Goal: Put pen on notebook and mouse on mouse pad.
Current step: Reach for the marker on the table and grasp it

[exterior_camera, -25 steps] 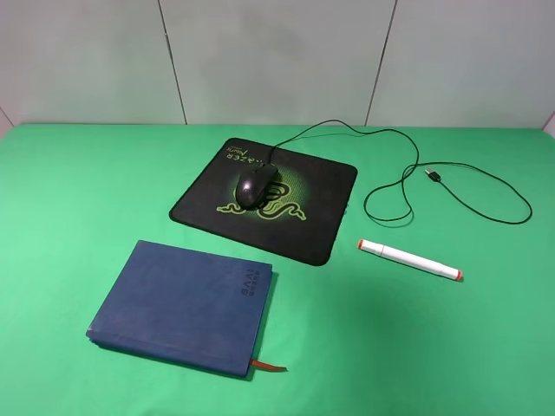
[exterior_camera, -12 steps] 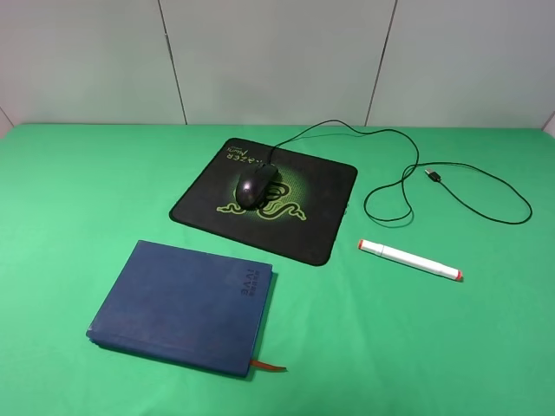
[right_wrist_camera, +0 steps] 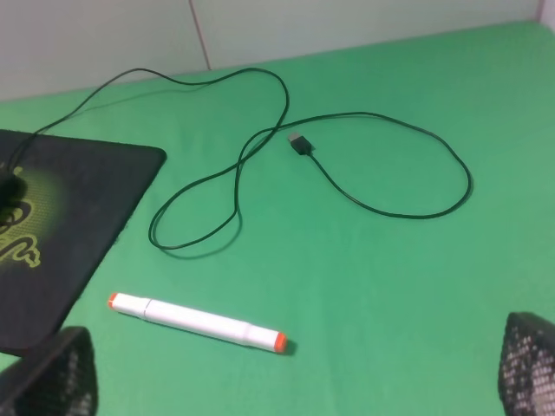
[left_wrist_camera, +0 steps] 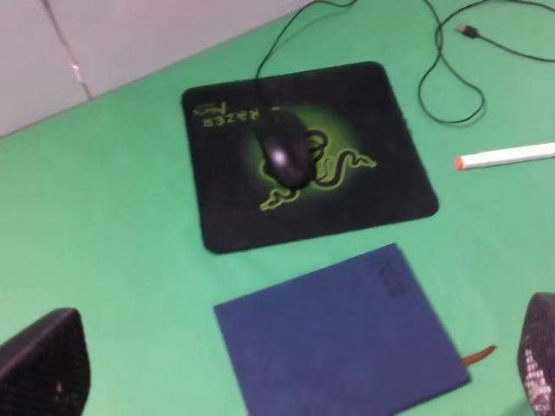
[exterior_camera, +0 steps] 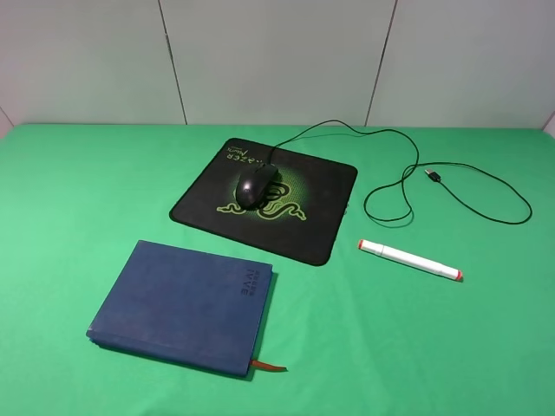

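Note:
The black mouse [exterior_camera: 256,185] sits on the black mouse pad [exterior_camera: 325,217] with the green snake emblem, at the table's middle back. The same mouse [left_wrist_camera: 287,154] and pad [left_wrist_camera: 373,199] show in the left wrist view. The white pen [exterior_camera: 409,259] with red-orange tips lies flat on the green cloth to the pad's right; the right wrist view shows this pen [right_wrist_camera: 196,322] too. The dark-blue notebook [exterior_camera: 182,305] lies closed at the front left. Both grippers hang high above the table, wide open and empty: left gripper [left_wrist_camera: 295,381], right gripper [right_wrist_camera: 295,386].
The mouse's thin black cable [exterior_camera: 408,173] loops across the cloth at the back right and ends in a USB plug [exterior_camera: 433,176]. An orange-brown ribbon [exterior_camera: 269,367] sticks out of the notebook's right edge. A grey wall [exterior_camera: 277,61] backs the green table.

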You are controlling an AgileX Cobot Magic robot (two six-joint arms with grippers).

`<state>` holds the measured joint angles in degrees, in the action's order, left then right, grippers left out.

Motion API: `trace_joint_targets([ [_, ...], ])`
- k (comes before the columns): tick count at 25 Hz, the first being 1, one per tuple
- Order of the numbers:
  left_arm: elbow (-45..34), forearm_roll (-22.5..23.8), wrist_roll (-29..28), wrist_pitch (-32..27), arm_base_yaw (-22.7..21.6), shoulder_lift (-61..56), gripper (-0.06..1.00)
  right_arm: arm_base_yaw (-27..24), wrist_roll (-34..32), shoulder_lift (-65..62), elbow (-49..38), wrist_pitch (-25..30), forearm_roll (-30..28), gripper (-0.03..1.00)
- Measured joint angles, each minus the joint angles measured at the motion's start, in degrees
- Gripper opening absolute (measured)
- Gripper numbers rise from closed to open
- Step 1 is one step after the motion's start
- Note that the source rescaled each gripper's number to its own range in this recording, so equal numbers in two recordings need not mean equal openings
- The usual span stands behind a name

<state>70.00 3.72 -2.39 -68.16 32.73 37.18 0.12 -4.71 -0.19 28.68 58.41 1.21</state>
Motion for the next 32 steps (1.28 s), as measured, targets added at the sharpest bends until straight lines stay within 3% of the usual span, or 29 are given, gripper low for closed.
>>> trace_joint_targets([
  [9,-18.61,0.38,0.00,0.07,-13.75,-13.98,1.00,0.00,0.00,0.00,0.00,0.00,0.00,1.00],
  [18,-35.78,0.13,0.00,7.12,-24.78,-28.39,1.00,0.00,0.00,0.00,0.00,0.00,0.00,1.00],
  [25,-41.97,-2.05,0.93,7.54,-29.36,-37.28,1.00,0.00,0.00,0.00,0.00,0.00,0.00,1.00],
  [32,-41.99,-2.90,1.34,7.54,-29.65,-37.34,1.00,0.00,0.00,0.00,0.00,0.00,0.00,1.00],
])
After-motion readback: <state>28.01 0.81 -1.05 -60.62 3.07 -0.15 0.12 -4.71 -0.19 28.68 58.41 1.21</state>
